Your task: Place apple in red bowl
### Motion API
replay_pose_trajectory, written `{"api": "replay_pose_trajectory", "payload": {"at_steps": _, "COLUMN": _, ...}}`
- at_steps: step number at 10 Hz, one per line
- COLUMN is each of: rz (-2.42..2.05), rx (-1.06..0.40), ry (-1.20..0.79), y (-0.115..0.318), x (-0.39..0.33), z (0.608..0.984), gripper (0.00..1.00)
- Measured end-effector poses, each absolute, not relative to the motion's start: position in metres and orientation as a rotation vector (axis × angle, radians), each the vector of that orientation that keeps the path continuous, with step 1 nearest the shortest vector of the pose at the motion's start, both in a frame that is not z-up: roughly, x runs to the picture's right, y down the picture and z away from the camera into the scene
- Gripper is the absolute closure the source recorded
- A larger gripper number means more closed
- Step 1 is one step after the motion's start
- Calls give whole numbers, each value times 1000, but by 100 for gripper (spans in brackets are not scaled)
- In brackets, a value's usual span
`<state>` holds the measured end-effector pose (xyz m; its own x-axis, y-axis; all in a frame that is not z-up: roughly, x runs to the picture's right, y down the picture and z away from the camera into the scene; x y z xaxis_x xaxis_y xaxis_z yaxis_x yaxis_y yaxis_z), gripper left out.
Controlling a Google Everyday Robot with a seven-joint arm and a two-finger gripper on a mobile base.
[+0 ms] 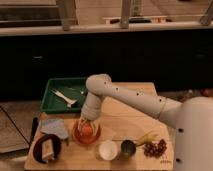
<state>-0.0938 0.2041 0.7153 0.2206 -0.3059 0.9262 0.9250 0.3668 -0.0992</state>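
The red bowl (85, 137) sits on the wooden table (120, 125), left of the middle near the front. The apple (87, 130), small and orange-red, is inside the bowl's outline, directly under my gripper (86, 124). The gripper points down at a slant over the bowl, at the end of the white arm that reaches in from the right. It is at the apple; I cannot tell whether the apple rests in the bowl or hangs from the gripper.
A green tray (62, 94) with white utensils lies at the back left. A grey cloth (54, 127) and a dark round plate (47, 147) are left of the bowl. A small white bowl (108, 149), a dark cup (128, 147), a banana (145, 137) and grapes (155, 148) line the front right.
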Motion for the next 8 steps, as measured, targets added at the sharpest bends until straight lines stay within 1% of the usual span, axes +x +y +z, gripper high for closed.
{"api": "replay_pose_trajectory", "payload": {"at_steps": 5, "rz": -1006, "rx": -784, "ry": -984, "y": 199, "x": -95, "z": 720, "gripper": 25}}
{"api": "replay_pose_trajectory", "payload": {"at_steps": 6, "rz": -1009, "rx": -784, "ry": -979, "y": 197, "x": -94, "z": 720, "gripper": 20}}
{"api": "replay_pose_trajectory", "payload": {"at_steps": 8, "rz": -1021, "rx": -782, "ry": -968, "y": 192, "x": -95, "z": 721, "gripper": 20}}
